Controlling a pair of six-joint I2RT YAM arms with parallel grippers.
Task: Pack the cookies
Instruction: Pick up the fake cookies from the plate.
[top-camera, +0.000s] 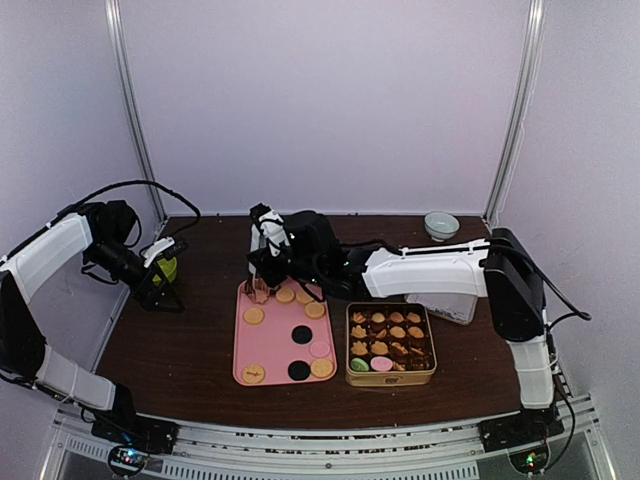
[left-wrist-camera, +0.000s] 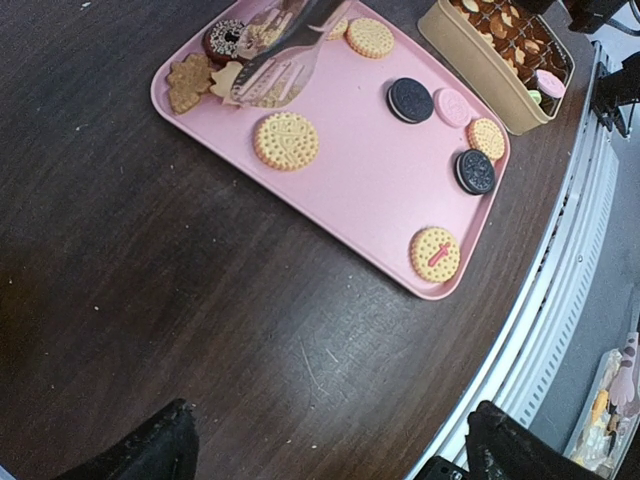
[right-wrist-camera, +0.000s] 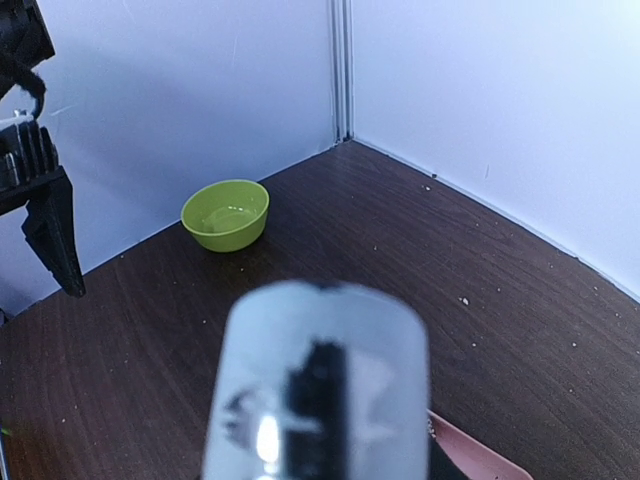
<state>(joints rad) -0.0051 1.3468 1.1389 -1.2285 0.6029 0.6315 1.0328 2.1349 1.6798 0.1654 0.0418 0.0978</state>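
Top view: right fingers clenched on the tongs, tips poised over cookies at the pink tray's far end, tin just right for the drop. Left wrist: left fingers spread wide, idle, leaving the tray free. Right wrist: open tabletop ahead, green bowl by its left edge.

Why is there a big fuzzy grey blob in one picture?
Right wrist view: that is probably the tongs' handle, too close to the lens to focus, while the green bowl is sharp. Left wrist view: the table edge curves from lens distortion.
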